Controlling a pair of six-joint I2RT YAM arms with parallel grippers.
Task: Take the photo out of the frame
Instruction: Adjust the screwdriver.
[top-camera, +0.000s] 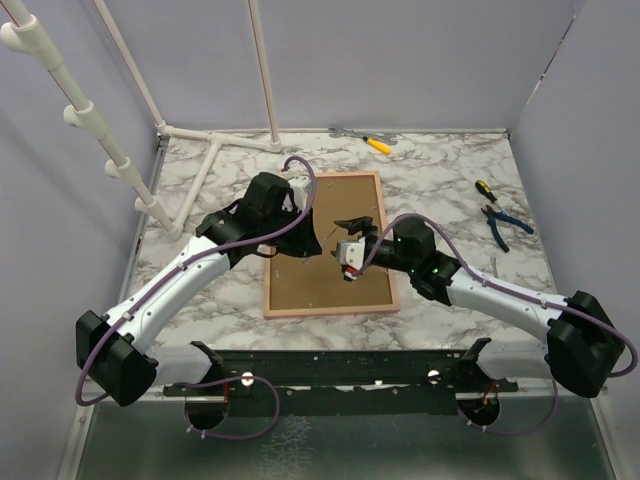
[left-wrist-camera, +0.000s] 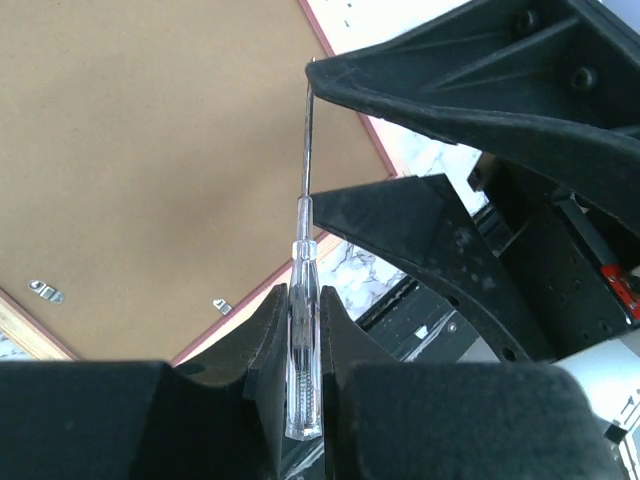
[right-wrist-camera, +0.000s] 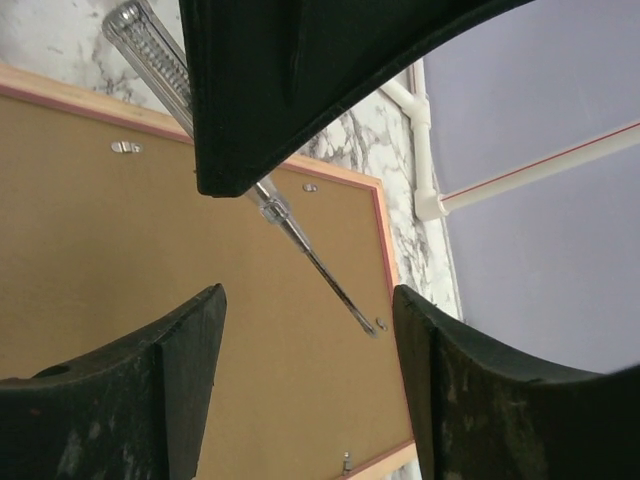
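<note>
Table (top-camera: 450, 190): marbled top. The frame lies flat on it near the middle.

Frame (top-camera: 330, 290): biggest flat thing here, face down, pink border up and brown back board (right-wrist-camera: 100, 250) showing. Looks stiff and light, and likely to skate on the smooth top if pushed sideways. Best held by pressing down on the board or pinching the border, not by the corners alone.

Photo: not visible. Judged to sit under the back board, inside the frame. A thin print would be floppy, easy to crease and hard to pick off a flat surface. Take it by one edge or corner once the board is off, with a light pinch and no dragging.

Left tool (left-wrist-camera: 302, 350): clamped on the clear handle of a screwdriver (left-wrist-camera: 303, 330), over the frame's back.

Right tool (right-wrist-camera: 305, 330): jaws wide apart with nothing between them, hovering above the board close to the left tool.

Screwdriver shaft: thin metal. In the right wrist view its tip only lines up with a tab near the frame's far edge. It is not touching but up in the air, well above the board.

Tabs (right-wrist-camera: 125, 147): small metal pieces along the border, several in sight, lying over the edge of the board. Judged to be what holds the board in. Small and stiff, they need a sideways nudge at the tip. Slipping off could gouge the soft board.
</note>
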